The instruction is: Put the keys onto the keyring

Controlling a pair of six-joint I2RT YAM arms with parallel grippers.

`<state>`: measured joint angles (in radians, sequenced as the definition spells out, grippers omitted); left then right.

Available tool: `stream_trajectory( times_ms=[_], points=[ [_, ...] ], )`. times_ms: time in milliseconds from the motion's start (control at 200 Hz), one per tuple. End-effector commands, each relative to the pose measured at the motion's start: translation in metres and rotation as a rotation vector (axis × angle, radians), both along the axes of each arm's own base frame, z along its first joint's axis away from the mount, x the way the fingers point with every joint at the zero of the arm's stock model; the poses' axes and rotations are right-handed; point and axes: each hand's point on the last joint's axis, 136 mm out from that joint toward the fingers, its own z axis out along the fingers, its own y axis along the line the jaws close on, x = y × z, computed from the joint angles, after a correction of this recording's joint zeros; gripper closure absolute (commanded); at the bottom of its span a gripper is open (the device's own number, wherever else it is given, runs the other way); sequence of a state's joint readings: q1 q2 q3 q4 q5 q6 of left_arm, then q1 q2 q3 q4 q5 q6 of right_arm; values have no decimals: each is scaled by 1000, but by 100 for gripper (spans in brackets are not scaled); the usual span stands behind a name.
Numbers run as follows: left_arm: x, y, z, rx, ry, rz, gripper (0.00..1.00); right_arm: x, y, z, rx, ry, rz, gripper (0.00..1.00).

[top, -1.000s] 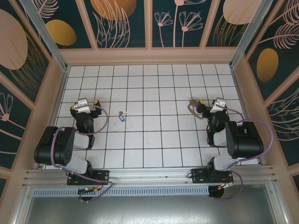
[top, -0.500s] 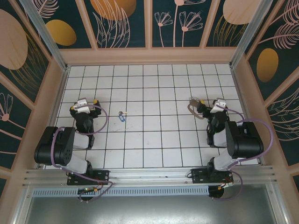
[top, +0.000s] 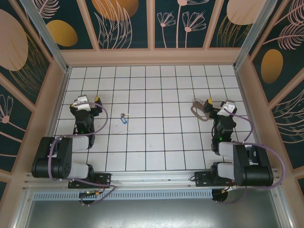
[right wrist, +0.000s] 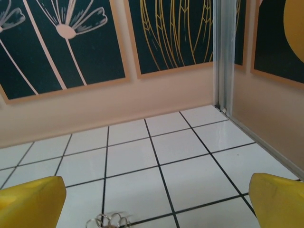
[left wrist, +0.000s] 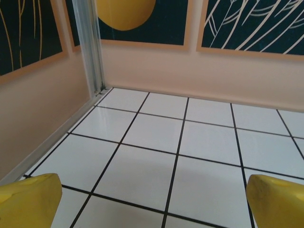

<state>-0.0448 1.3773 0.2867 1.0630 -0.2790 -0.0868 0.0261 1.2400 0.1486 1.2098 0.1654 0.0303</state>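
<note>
Blue-headed key (top: 124,117) lies flat on the table (top: 156,142), at three o'clock from the left gripper (top: 87,100), jaws wide and empty. Keyring (top: 198,110) sits at nine o'clock beside the right gripper (top: 218,103), likewise released. Best bet: pinch the key's head edge-on.

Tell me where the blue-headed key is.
In the top view, the key lies on the tiled floor left of centre, right of the left hand, well apart from the keyring on the right.
</note>
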Motion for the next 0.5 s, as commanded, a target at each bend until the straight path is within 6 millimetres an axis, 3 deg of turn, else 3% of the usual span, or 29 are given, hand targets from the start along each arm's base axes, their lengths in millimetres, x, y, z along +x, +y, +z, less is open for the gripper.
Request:
stream_trajectory(
  times_ms=[0,130,215,350,490],
  points=[
    [-4,2,10,-32,-3,8,1,7,0,13,-12,17,-46,1],
    [-1,-1,35,-90,-25,-3,1,23,10,15,18,101,-7,1],
    [7,-16,50,-161,-13,-68,1,31,14,14,66,160,2,1],
    [15,-57,65,-259,56,-230,1,46,23,7,107,295,44,1],
    [4,-106,77,-363,72,-419,1,54,36,-7,101,403,113,1]
  ],
)
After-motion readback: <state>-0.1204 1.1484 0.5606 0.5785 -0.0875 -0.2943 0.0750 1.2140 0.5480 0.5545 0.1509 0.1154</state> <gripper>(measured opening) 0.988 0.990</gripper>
